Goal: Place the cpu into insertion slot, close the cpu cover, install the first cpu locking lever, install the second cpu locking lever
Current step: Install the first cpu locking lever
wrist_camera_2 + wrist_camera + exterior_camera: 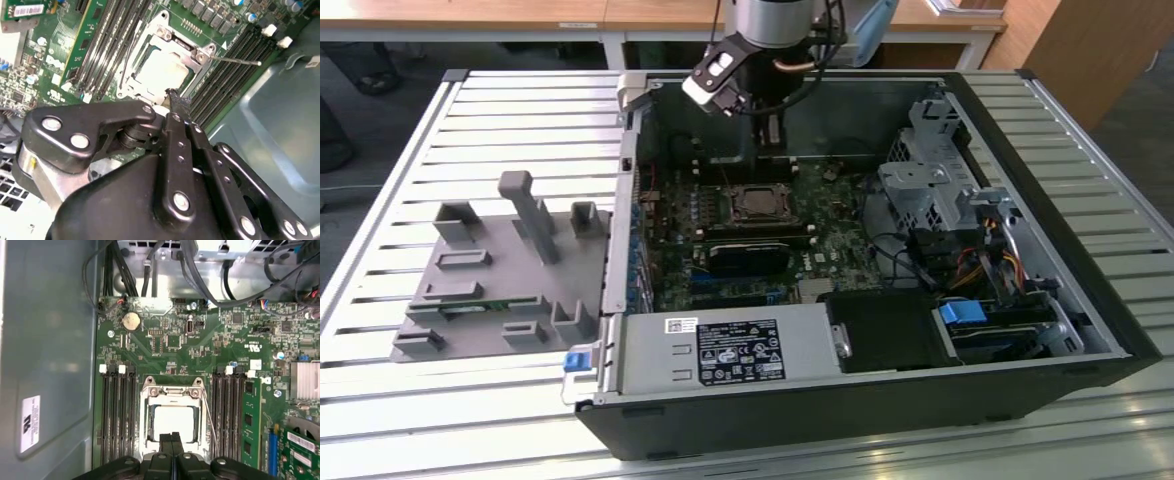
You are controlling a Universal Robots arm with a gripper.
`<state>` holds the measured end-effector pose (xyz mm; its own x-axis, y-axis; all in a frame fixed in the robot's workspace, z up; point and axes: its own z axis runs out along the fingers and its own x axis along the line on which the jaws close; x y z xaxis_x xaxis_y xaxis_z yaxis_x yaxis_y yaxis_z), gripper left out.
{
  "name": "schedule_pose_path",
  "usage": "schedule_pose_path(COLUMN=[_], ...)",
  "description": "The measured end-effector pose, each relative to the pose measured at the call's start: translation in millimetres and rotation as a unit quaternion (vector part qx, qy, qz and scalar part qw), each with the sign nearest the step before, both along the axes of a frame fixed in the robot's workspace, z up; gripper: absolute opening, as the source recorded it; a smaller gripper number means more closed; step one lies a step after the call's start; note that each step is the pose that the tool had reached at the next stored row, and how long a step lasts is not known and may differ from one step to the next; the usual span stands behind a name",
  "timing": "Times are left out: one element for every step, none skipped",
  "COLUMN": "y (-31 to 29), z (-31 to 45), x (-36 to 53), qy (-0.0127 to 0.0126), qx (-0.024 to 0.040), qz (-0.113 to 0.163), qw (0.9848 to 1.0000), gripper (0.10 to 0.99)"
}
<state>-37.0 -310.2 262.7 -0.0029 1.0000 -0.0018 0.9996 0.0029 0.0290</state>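
A black computer case lies open on its side on a table of metal slats, with wooden desks behind it. On the exterior view's left, just beside the case, sits a grey fixture with upright posts and shallow pockets. Inside the case, a power supply fills the near corner, a blue tab at its end; a silver drive cage and coloured cables stand on the exterior view's right. In the first wrist view the green motherboard carries a coin battery, banks of black memory slots, one green memory module seated upright, and black cables along one edge.
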Motion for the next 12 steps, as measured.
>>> schedule_pose_path(y=[0.0,0.0,0.0,0.0,0.0,0.1,0.1,0.0,0.0,0.0,0.0,0.0], z=[2.0,3.7,5.2,5.9,5.9,6.0,6.0,6.0,6.0,6.0,6.0,6.0], x=[0.0,0.0,0.0,0.0,0.0,0.0,0.0,0.0,0.0,0.0,0.0,0.0], qy=[0.0000,0.0000,0.0000,0.0000,-0.0001,0.0000,0.0000,0.0000,0.0000,0.0000,0.0000,0.0000], qx=[0.0000,0.0001,0.0000,0.0000,0.0001,0.0001,0.0001,0.0000,0.0000,0.0000,0.0000,0.0000], qz=[0.000,0.000,0.000,0.001,0.004,0.011,0.020,0.029,0.038,0.047,0.057,0.066], qw=[1.0000,1.0000,1.0000,1.0000,1.0000,0.9999,0.9998,0.9996,0.9993,0.9989,0.9984,0.9978], gripper=[0.106,0.106,0.106,0.106,0.106,0.106,0.106,0.106,0.106,0.106,0.106,0.106])
